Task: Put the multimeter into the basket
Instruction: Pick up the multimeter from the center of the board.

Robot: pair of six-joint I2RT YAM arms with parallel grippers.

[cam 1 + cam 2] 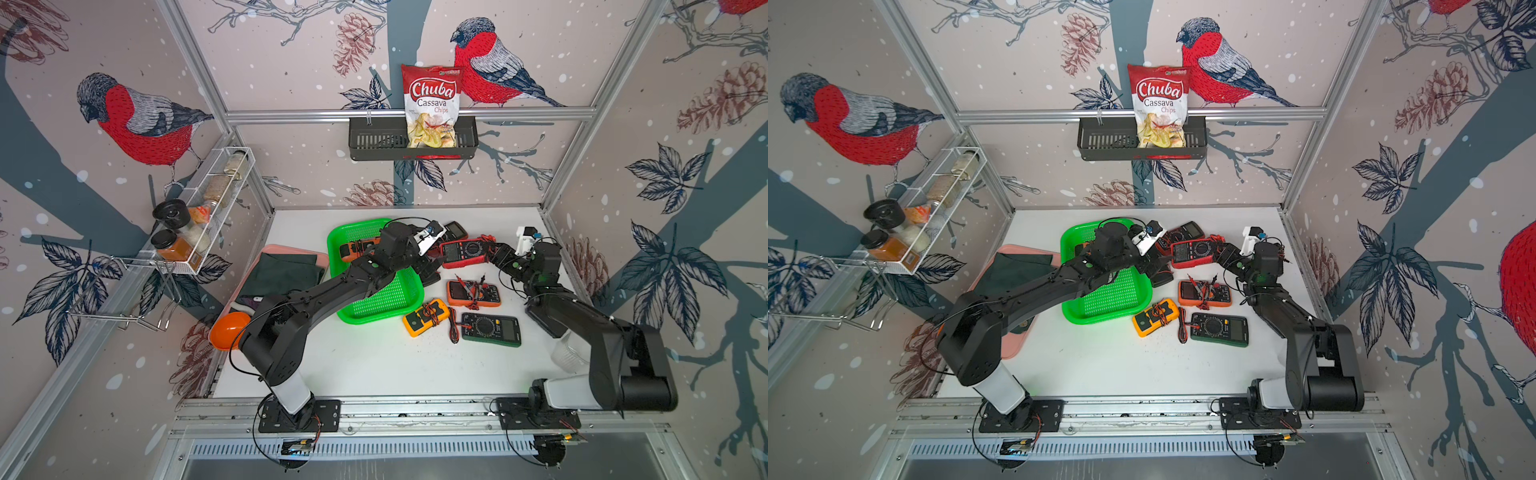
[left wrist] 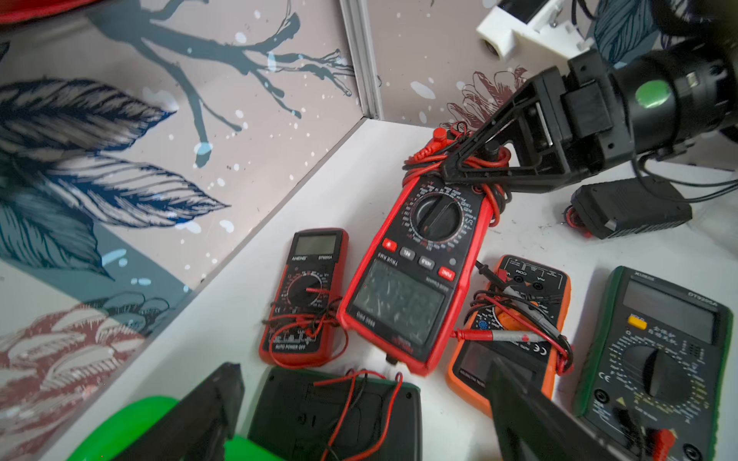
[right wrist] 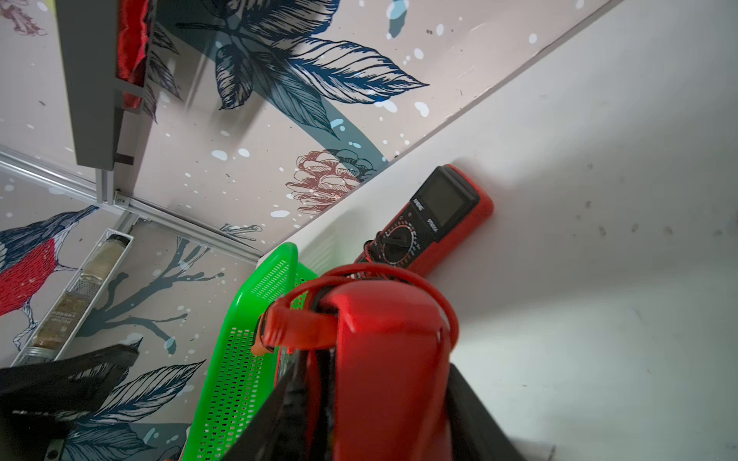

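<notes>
**Cable coil under the grip could be letting the red multimeter slip**

The right pincer [image 2: 459,169] is clamping the far end of the red multimeter [image 2: 415,275], right where its red and black leads are wound. The jaws are biting partly on cable, so in my judgement the body could be twisting or sliding out during a carry. The multimeter is held up in the air outside the basket [image 1: 386,299], just beside it toward the back of the counter [image 1: 374,365], above other meters. The left pincer [image 2: 365,365] is standing wide apart, holding nothing, near the multimeter's screen end; a careless move there could be knocking it loose. The left arm is also reaching across the basket and narrowing the drop space, and the loose leads on the orange meter [image 2: 515,319] below could be snagging.

The left wrist view is showing the grip on the coil, which is reading too small in both top views. A top view is showing another meter [image 1: 357,249] lying inside the basket — neither wrist view is catching that. The right wrist view is showing the basket's wall [image 3: 239,359] just past the multimeter.
</notes>
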